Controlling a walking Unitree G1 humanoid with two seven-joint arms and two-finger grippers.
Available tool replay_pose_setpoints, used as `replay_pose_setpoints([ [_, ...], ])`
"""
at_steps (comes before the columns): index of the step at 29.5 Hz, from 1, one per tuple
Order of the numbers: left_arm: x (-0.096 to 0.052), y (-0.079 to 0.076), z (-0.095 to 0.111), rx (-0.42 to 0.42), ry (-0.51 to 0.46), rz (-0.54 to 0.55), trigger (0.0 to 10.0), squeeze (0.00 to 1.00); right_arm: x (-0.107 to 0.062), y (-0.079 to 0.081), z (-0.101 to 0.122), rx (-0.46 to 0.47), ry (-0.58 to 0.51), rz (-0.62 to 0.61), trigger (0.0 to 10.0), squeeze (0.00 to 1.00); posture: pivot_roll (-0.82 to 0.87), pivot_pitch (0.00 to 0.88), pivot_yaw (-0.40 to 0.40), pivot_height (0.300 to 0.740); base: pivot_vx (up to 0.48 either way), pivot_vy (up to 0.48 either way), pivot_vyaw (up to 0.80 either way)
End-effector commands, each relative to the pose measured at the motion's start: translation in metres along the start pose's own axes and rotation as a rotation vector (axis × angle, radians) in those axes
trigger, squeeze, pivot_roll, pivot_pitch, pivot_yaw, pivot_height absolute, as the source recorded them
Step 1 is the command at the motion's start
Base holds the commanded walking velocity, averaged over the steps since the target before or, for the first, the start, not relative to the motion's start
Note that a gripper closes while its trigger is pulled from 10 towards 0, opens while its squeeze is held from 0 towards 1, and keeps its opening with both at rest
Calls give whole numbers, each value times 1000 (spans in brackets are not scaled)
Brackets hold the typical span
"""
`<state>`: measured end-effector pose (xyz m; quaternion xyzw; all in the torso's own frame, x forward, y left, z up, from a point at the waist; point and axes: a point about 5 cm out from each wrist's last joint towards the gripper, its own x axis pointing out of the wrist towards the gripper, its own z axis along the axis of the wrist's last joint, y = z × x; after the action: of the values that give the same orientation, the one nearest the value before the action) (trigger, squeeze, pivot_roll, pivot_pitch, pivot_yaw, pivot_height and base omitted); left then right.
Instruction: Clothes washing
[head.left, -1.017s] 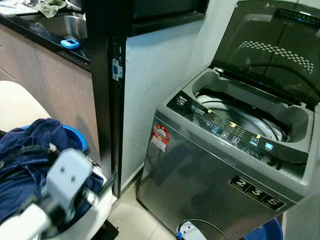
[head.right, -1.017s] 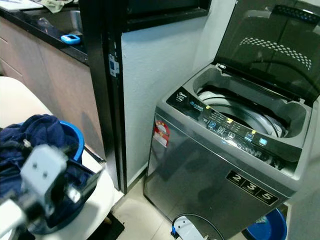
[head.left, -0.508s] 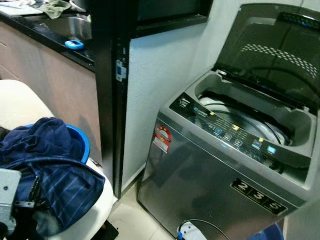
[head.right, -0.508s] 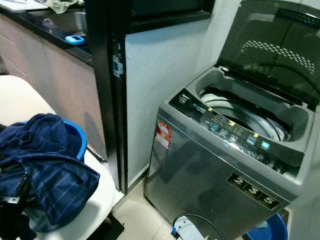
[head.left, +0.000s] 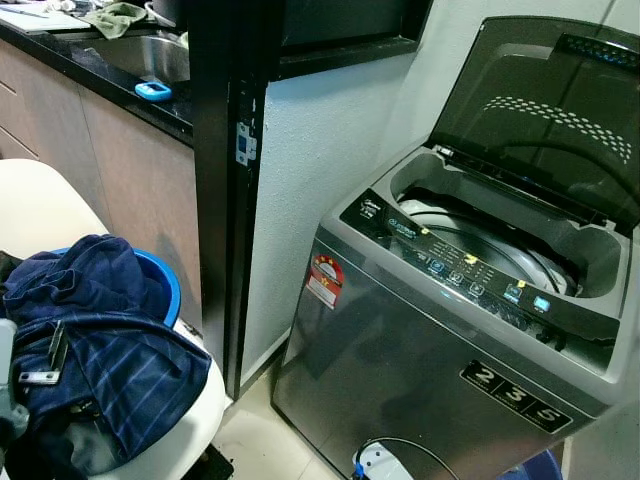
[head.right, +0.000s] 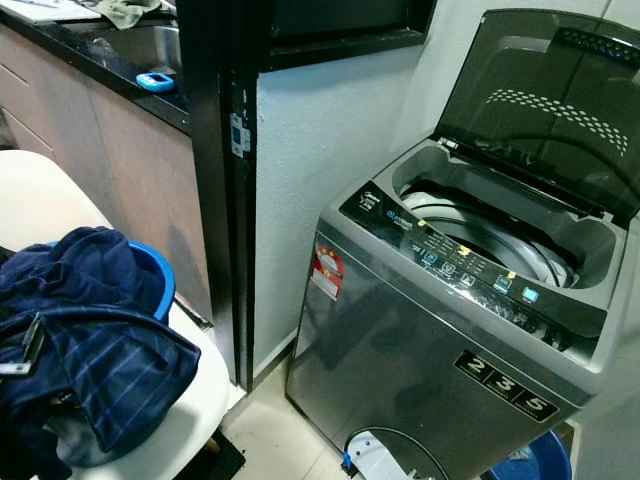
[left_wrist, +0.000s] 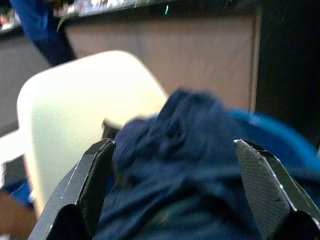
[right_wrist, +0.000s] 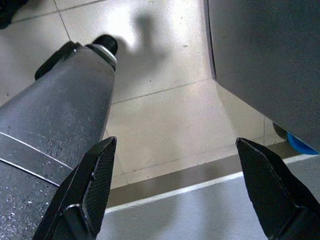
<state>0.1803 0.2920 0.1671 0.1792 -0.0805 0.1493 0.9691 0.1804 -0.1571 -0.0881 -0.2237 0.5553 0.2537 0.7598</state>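
At the far left we see a white chair (head.left: 40, 205) whose seat carries a blue basin (head.left: 160, 285) heaped with dark blue clothes (head.left: 95, 330), one striped piece draping over the basin's front edge. Our left gripper (left_wrist: 172, 192) hangs just over this pile with its two black fingers (left_wrist: 95, 182) spread wide, the navy cloth lying between them but not pinched. Behind the chair a black countertop (head.left: 110, 85) runs along the wall with a steel sink (head.left: 150, 55), a small blue object (head.left: 152, 90) on its edge and a green cloth (head.left: 115, 15) further back. Next comes a black door frame (head.left: 225, 190) and a white wall (head.left: 320, 150). To the right stands the grey top-loading washing machine (head.left: 420, 370), its tinted lid (head.left: 550, 110) raised and the drum (head.left: 480, 245) open to view, with a lit control panel (head.left: 455, 275) along the front. Our right gripper (right_wrist: 175, 190) hangs low over the tiled floor (right_wrist: 165, 115) beside the robot's grey leg (right_wrist: 55, 120), fingers wide apart and holding nothing.
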Motion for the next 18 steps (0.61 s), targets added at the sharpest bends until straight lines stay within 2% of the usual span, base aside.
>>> replay_pose_setpoints([
  [1, 1, -9, -1, -40, -19, -38, 10000, 0, 0, -2, -3, 8, 8, -9, 10000, 0, 307, 0, -172, 740, 0, 0, 0],
  [5, 3, -18, -5, -91, -20, -81, 10000, 0, 0, -2, -3, 8, 8, -9, 10000, 0, 307, 0, -173, 740, 0, 0, 0],
  [9, 1, -28, -19, -144, 30, -127, 10000, 0, 0, -2, -5, 8, 11, -8, 10000, 0, 309, 0, -175, 740, 0, 0, 0],
  [10, -1, -34, -28, -165, 67, -159, 10000, 0, 0, -1, -6, 10, 12, -7, 10000, 0, 307, 0, -174, 740, 0, 0, 0],
  [11, -1, -34, -28, -165, 67, -159, 10000, 0, 0, -1, -6, 10, 12, -7, 10000, 0, 307, 0, -174, 740, 0, 0, 0],
  [15, -9, -44, -52, -189, 162, -211, 10000, 0, 1, 1, -5, 17, 9, -4, 10000, 0, 299, 0, -167, 740, 0, 0, 0],
  [18, -13, -46, -57, -184, 184, -220, 10000, 0, 1, 3, -2, 18, 4, -2, 10000, 0, 300, 0, -167, 740, 0, 0, 0],
])
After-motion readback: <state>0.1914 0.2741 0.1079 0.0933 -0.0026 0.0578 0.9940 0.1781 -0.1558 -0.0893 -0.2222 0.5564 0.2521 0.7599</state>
